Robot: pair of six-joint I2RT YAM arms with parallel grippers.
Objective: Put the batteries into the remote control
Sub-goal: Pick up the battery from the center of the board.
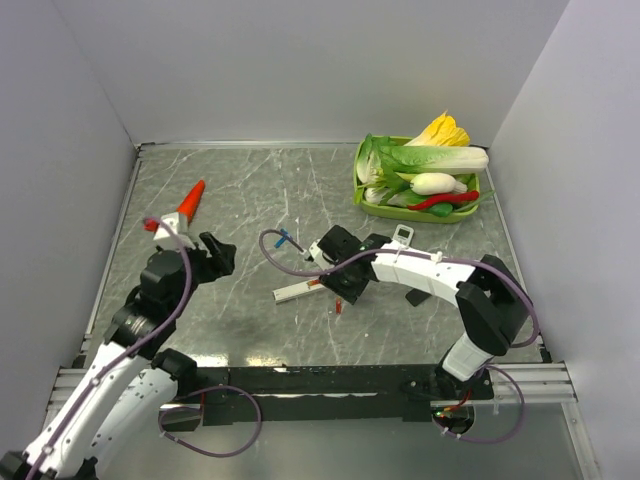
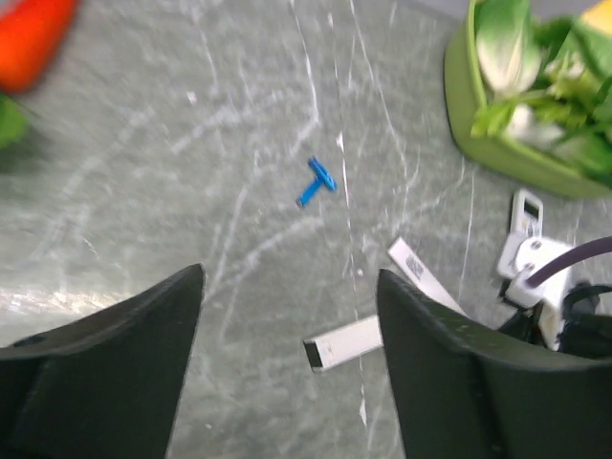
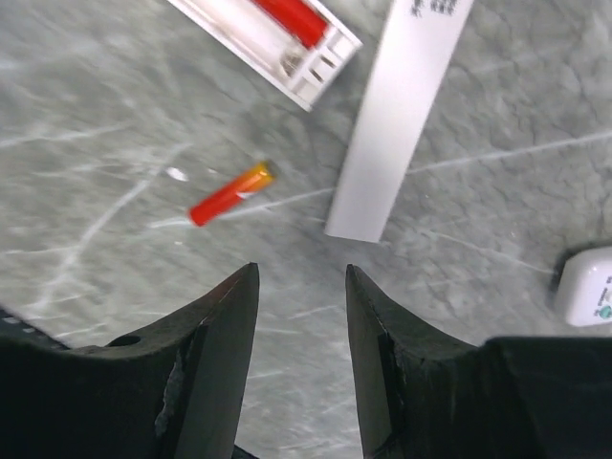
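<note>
Fingers of the right gripper (image 3: 301, 273) are held apart, empty, over the grey marbled tabletop (image 3: 96, 115), and a small red-orange cylindrical battery (image 3: 232, 193) is seen loose just beyond their tips. Farther on, the long slim white remote control (image 3: 311, 59) is laid open with a second red battery (image 3: 292, 14) seated inside, the detached white back cover (image 3: 402, 115) just beside it. The left gripper (image 2: 292, 277) is likewise spread wide and empty, with a small blue T-shaped piece (image 2: 316, 182) seen beyond it.
</note>
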